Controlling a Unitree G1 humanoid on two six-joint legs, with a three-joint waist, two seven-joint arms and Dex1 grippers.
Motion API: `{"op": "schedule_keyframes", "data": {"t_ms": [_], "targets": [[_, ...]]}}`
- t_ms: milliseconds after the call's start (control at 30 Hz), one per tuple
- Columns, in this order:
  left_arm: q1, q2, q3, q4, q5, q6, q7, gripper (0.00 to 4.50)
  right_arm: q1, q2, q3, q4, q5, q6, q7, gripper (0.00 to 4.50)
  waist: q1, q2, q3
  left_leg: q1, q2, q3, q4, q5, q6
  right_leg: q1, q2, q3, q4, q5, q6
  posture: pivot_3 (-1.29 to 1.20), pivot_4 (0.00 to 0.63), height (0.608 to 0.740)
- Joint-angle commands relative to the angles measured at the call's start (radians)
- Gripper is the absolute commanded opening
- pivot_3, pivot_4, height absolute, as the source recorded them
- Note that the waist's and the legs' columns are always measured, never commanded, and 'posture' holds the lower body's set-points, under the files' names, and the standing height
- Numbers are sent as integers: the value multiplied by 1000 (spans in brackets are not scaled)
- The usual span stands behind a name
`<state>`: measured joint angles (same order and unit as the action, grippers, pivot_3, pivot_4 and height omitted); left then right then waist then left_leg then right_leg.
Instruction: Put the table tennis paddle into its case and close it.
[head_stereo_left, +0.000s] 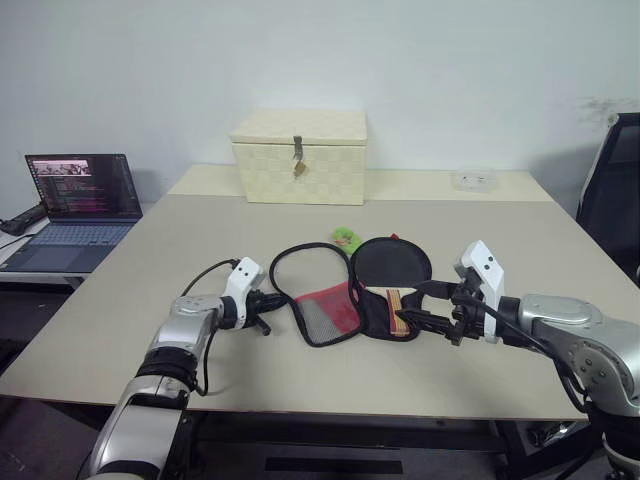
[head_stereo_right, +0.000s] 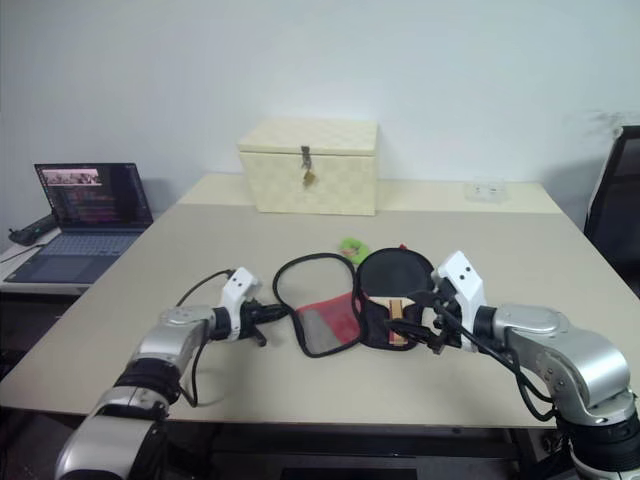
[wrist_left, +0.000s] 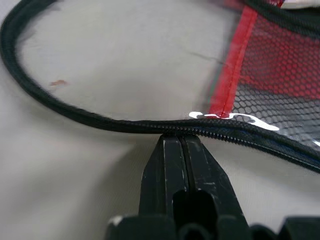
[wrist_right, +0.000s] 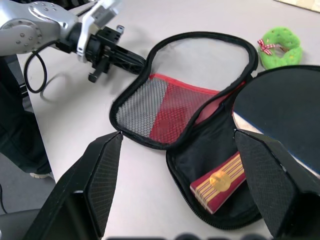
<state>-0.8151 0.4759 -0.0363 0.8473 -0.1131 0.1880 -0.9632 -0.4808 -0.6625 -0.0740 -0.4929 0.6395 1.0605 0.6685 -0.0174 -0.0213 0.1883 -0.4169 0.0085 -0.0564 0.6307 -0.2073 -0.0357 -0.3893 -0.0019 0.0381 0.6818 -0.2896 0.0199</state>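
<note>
On the tabletop (head_stereo_left: 150, 290) the case (wrist_right: 165, 115) is laid open, with the paddle (wrist_right: 280, 115) inside. The left pincer (wrist_left: 177, 145) is pressed together against the zip edge; the right pincer (wrist_right: 175, 165) is spread apart over the handle.

Looks like an office or lab rm. Plain white wall (head_stereo_left: 450, 60) behind, no decor. Big beige counter (head_stereo_left: 480, 380) in the middle, w/ a second pale one butted up at the back. Open laptop (head_stereo_left: 80, 205) w/ lit screen on a lower side desk at the left. Black office chair (head_stereo_left: 612, 190) at the right edge. Cream woven box (head_stereo_left: 300, 155) w/ latch stands near the wall.
</note>
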Motion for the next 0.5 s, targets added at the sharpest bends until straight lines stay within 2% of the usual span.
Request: {"op": "schedule_keyframes", "data": {"t_ms": [33,333,500], "targets": [[-64,-46,-16,-12,6,-25,-12,10,-19,-20,-13,-4,-1,-27,-2,3890,0,0,0,0,0,0,0,0,0,0,0,0,0,0,0,0,150,740],[-159,-104,-47,-87,5,-49,-78,10,11,-57,-54,-2,15,-27,2,3890,-11,0,0,0,0,1,-1,0,0,-1,1,1,0,0,0,0,150,740],[-214,-145,-65,-40,22,-82,-93,10,21,-68,-61,-4,21,-27,0,3890,-11,0,0,0,0,1,-1,0,0,-1,1,1,0,0,0,0,150,740]]}}
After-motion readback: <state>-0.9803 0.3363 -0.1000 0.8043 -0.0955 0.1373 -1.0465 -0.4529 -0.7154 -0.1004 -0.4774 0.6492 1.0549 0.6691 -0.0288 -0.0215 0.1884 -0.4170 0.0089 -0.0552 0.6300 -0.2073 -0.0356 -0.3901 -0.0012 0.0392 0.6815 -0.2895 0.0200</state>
